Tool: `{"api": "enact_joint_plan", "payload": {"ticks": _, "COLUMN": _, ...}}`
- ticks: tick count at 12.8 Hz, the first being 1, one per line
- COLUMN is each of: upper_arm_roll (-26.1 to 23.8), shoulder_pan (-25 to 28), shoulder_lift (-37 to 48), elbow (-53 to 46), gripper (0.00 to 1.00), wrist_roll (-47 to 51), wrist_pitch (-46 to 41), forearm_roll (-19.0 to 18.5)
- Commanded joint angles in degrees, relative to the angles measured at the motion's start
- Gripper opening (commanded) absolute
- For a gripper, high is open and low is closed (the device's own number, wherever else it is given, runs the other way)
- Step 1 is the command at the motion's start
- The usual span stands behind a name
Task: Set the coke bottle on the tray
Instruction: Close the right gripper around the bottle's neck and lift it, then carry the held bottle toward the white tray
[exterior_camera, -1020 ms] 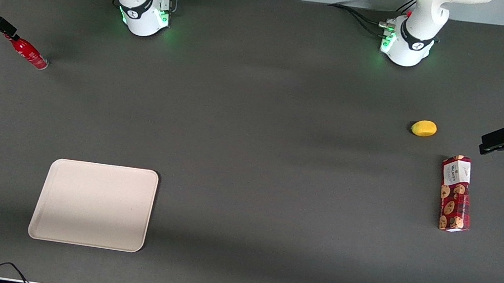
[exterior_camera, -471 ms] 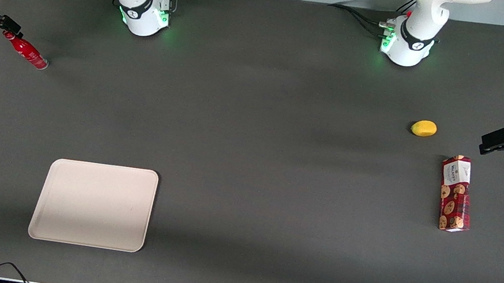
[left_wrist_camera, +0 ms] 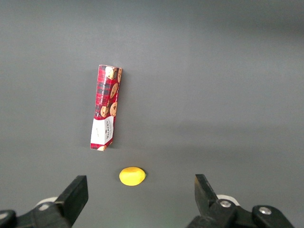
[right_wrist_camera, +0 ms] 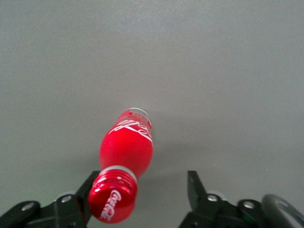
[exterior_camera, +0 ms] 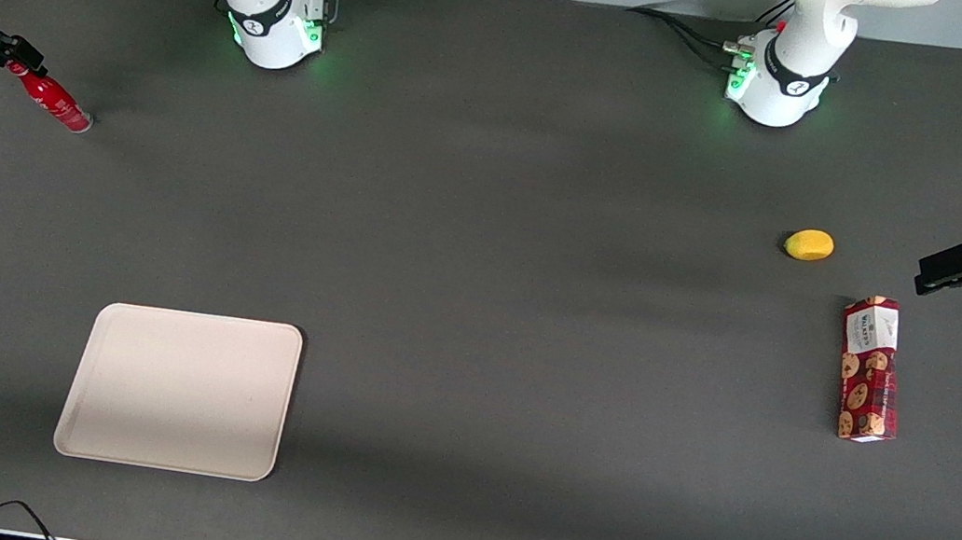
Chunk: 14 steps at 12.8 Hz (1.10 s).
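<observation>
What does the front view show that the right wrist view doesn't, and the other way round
Only the front view shows the tray, the yellow fruit and the cookie box toward the parked arm's end of the table.

Only the right wrist view shows the white lettering on the coke bottle and its cap against one finger of the open gripper.

Both show the bottle, the gripper at its cap end and the dark table.

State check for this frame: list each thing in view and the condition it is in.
coke bottle: capped, on the table, upright, not on the tray
gripper: open, at the bottle's cap, one finger against the cap
tray: flat, nothing on it
cookie box: lying on its side
lemon: resting on the table
</observation>
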State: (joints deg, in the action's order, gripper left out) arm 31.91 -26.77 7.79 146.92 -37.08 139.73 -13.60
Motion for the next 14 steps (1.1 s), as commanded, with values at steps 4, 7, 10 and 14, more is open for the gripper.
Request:
{"api": "enact_joint_plan", "payload": {"ticks": 4, "upper_arm_roll": -0.44, "shoulder_pan": 0.41, "shoulder_lift": -0.15, "elbow": 0.21, "gripper": 0.51, "wrist_roll": -0.01, "wrist_pitch": 1.25, "forearm_roll": -0.46}}
{"api": "enact_joint_plan", "payload": {"ticks": 7, "upper_arm_roll": -1.05, "shoulder_pan": 1.11, "shoulder_lift": -0.15, "elbow": 0.21, "gripper": 0.49, "wrist_roll": 0.17, "wrist_pitch": 1.25, "forearm_roll": 0.68}}
{"api": "enact_joint_plan", "payload": {"ticks": 10, "upper_arm_roll": -1.76, "shoulder_pan": 1.11, "shoulder_lift": -0.15, "elbow": 0.12, "gripper": 0.50, "wrist_roll": 0.17, "wrist_pitch": 1.51, "forearm_roll": 0.86}}
{"api": "enact_joint_plan", "payload": {"ticks": 14, "upper_arm_roll": -2.11, "shoulder_pan": 1.11, "shoulder_lift": -0.15, "elbow": 0.12, "gripper": 0.32, "wrist_roll": 0.17, "wrist_pitch": 1.51, "forearm_roll": 0.95}}
